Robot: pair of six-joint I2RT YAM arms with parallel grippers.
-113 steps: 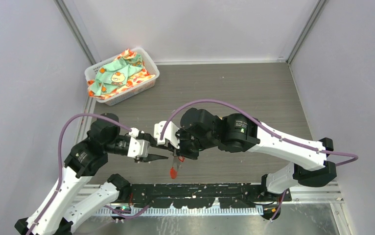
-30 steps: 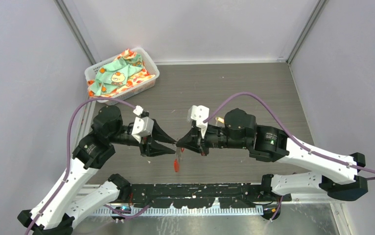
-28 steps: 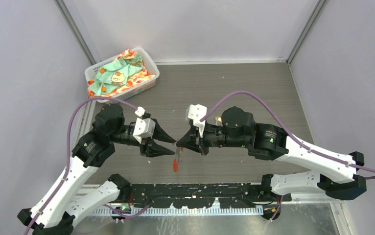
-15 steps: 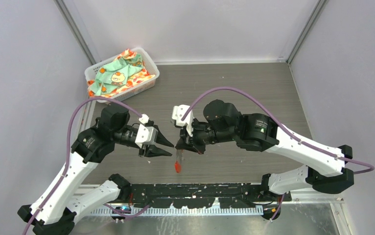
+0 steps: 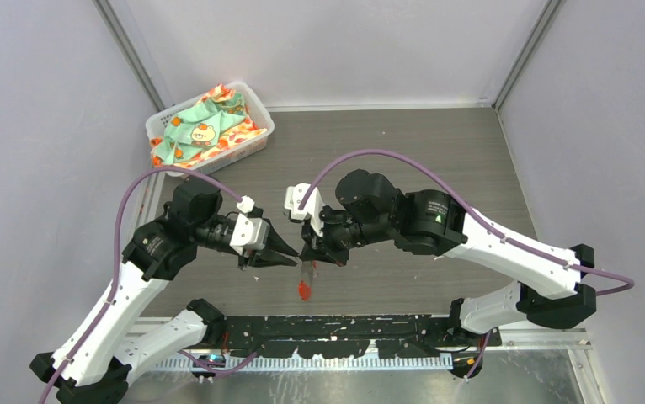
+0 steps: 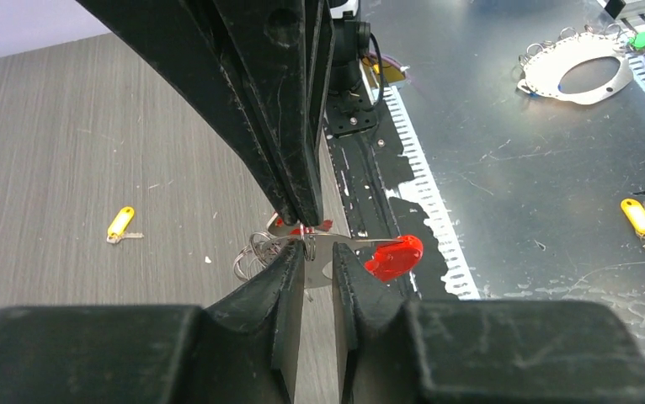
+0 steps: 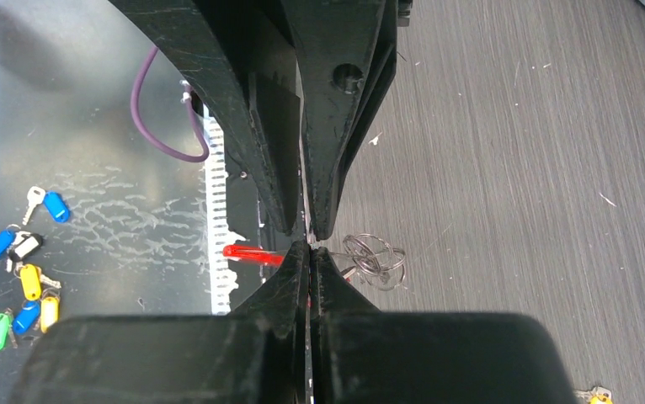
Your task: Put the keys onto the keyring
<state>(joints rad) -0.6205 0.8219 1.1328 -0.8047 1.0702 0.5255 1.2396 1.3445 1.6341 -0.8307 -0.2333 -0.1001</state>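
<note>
My right gripper (image 5: 311, 255) is shut on the thin metal end of the red-tagged key (image 5: 304, 290), which hangs below it over the table's front edge. In the left wrist view the key's silver blade (image 6: 346, 250) runs right to its red tag (image 6: 395, 257). A small ring (image 6: 309, 246) sits at the right fingertips. My left gripper (image 6: 319, 259) faces it tip to tip, its jaws slightly apart around the blade's near edge. A tangle of silver wire rings, the keyring (image 7: 374, 257), lies by the tips. The yellow key (image 6: 119, 225) lies on the wood.
A white basket (image 5: 259, 114) of patterned cloth stands at the back left. A black rail (image 5: 370, 324) and a metal sheet run along the front edge. Spare coloured key tags (image 7: 24, 286) and a white ring-holder (image 6: 576, 76) lie on the sheet.
Both arms have risen slightly, the right wrist swinging round with the red key still hanging. The left jaws have narrowed and stay close to the right fingertips.
</note>
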